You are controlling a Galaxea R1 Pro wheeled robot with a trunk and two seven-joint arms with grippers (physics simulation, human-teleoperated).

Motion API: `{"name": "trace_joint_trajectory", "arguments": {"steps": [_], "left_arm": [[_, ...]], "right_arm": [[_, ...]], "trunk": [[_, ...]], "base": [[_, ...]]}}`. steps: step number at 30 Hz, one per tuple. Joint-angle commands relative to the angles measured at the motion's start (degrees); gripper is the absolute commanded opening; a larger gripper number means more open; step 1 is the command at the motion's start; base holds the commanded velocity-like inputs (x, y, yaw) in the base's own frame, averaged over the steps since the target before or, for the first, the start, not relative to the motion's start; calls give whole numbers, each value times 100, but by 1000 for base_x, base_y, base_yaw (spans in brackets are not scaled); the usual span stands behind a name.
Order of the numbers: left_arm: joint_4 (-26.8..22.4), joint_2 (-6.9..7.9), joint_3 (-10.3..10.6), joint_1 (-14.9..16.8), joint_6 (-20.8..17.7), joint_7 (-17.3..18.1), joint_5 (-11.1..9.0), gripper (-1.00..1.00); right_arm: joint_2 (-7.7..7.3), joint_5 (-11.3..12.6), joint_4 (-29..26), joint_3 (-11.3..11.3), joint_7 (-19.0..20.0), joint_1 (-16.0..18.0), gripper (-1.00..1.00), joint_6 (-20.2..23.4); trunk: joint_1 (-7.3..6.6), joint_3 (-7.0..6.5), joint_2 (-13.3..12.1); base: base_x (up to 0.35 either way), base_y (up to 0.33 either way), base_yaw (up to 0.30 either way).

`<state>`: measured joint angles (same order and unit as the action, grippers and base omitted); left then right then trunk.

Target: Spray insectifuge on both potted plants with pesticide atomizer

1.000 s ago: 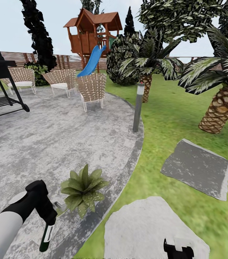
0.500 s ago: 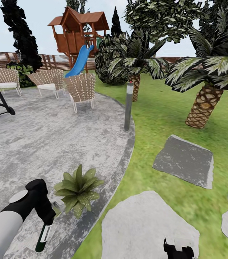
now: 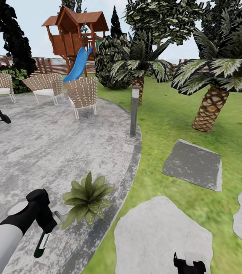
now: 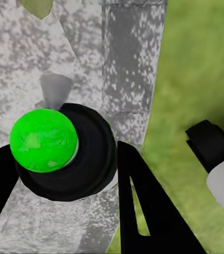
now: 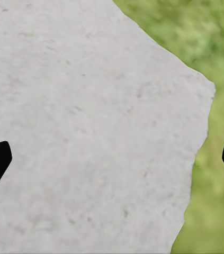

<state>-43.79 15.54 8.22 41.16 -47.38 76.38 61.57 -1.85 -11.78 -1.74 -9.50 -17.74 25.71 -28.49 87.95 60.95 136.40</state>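
Left gripper (image 3: 44,224) pinches the slim dark-green atomizer bottle (image 3: 40,244), which hangs tilted over grey mottled paving (image 3: 40,152), just beside a low rosette plant of broad green leaves (image 3: 86,199). Right gripper (image 5: 112,159) spread wide above a pale stepping stone (image 5: 90,132), at the lawn (image 3: 181,114) edge.

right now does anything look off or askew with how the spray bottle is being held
Yes. The pesticide atomizer hangs tilted from the left gripper, base toward the paving, spray head up beside the potted plant. Nothing looks spilled or damaged.
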Motion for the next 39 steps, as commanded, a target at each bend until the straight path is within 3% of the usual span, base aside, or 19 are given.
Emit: {"name": "trace_joint_trajectory", "arguments": {"steps": [1,5,7,11,17,23,34,39], "left_arm": [[6,3,-2,0,-55,-73,22,-100],[74,-7,-33,-21,-45,-233,-55,-100],[75,-74,-71,-28,-43,-269,-286,-100],[154,-62,-379,-34,-19,-291,-520,-100],[418,-23,-421,-37,-5,-888,-541,-100],[823,-37,-426,-37,2,-954,-541,-100],[863,-42,-444,-37,2,-958,-549,-100],[870,-40,-445,-37,1,-958,-557,-100]], "right_arm": [[1,-61,7,-43,-23,4,100,-16],[1,-61,7,-43,-19,4,100,-16],[1,-61,7,-43,-19,4,100,-16],[1,-61,7,-42,-19,4,100,-16],[1,-61,0,-43,-19,4,100,-16],[1,-61,-2,-43,-19,4,100,-16],[3,-61,5,-42,-19,4,100,-16],[6,-61,1,-42,-19,4,100,-16]], "trunk": [[-1,5,2],[-1,5,2],[-1,5,2],[-1,5,2],[-1,5,2],[-1,5,2],[-1,5,2],[-1,5,2]], "base": [[10,10,-1],[3,3,0],[0,0,0],[0,0,0],[0,0,-179],[-31,11,-277],[-267,204,-20],[-31,280,-9]]}}
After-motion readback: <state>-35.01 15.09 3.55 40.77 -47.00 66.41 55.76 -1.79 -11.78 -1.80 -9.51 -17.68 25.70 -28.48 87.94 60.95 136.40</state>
